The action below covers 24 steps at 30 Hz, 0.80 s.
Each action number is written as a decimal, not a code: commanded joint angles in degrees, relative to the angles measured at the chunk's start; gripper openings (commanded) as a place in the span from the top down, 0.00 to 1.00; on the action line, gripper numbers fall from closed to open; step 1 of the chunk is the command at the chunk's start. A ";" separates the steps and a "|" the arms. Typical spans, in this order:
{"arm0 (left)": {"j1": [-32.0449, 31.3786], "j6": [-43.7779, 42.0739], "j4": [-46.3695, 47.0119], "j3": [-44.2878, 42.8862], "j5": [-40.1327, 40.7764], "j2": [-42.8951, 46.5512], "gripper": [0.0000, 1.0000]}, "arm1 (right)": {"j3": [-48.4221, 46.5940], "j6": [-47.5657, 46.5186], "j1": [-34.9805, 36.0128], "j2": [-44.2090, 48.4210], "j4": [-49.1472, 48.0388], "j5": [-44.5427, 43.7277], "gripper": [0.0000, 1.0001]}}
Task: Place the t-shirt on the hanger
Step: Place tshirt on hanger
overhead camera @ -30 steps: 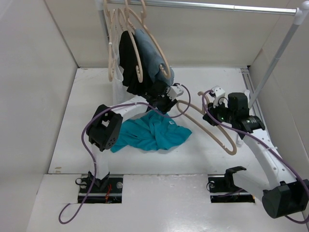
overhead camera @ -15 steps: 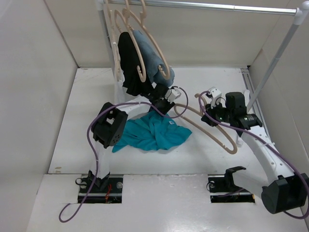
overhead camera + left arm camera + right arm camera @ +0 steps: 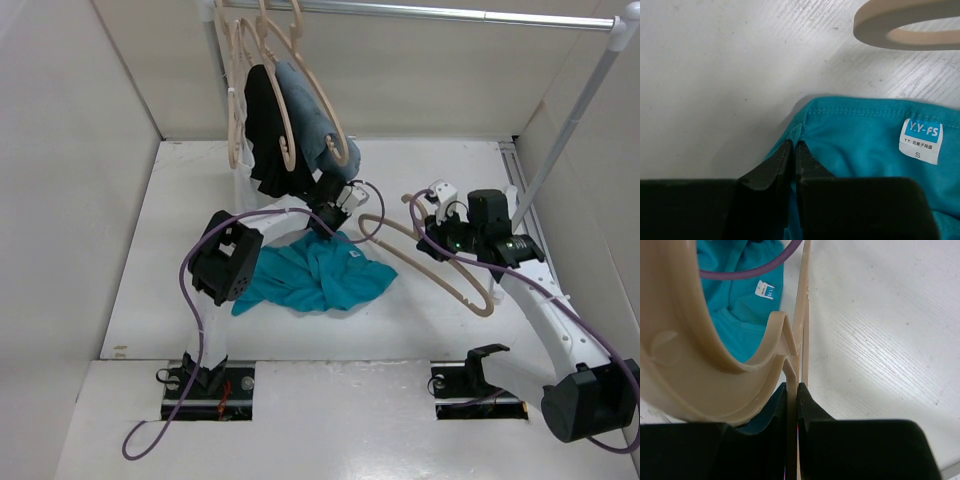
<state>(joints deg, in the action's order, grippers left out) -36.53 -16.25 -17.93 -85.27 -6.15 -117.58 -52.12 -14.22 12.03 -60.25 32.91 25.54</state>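
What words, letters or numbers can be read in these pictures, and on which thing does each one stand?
"Y.Y-FS": blue top band of the white label inside the neck of the t-shirt, left wrist view.
"S": bottom of the same label.
Middle line of the label: it starts "Y.Y"; the rest is too small to read.
In the right wrist and top views, this label is too small to read.
No other text is visible.
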 commanded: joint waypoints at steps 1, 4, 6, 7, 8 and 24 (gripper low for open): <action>-0.03 1.39 -2.10 -1.03 -1.14 4.98 1.00 | -2.29 -2.99 0.88 0.40 -1.18 1.44 1.00; -0.03 1.40 -3.86 -2.78 -2.45 5.61 1.00 | -1.67 -5.46 2.11 0.40 -1.18 4.95 1.00; -0.03 1.40 -5.35 -3.49 -3.25 6.13 1.00 | -1.67 -6.69 3.42 0.40 -1.18 8.99 1.00; -0.03 1.40 -5.36 -3.49 -3.95 6.74 1.00 | -1.67 -6.70 4.13 1.09 -1.18 9.52 1.00; -0.03 1.40 -5.36 -3.49 -3.95 7.62 1.00 | -1.67 -6.70 5.01 2.14 -0.66 9.53 1.00; 0.49 -2.20 -5.36 7.22 -20.47 22.04 1.00 | 3.87 -1.95 12.39 5.40 -8.91 2.67 1.00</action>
<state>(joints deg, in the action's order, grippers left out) -36.62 -16.91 -23.24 -79.75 -20.27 -100.66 -47.83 -17.17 23.40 -54.83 30.37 29.56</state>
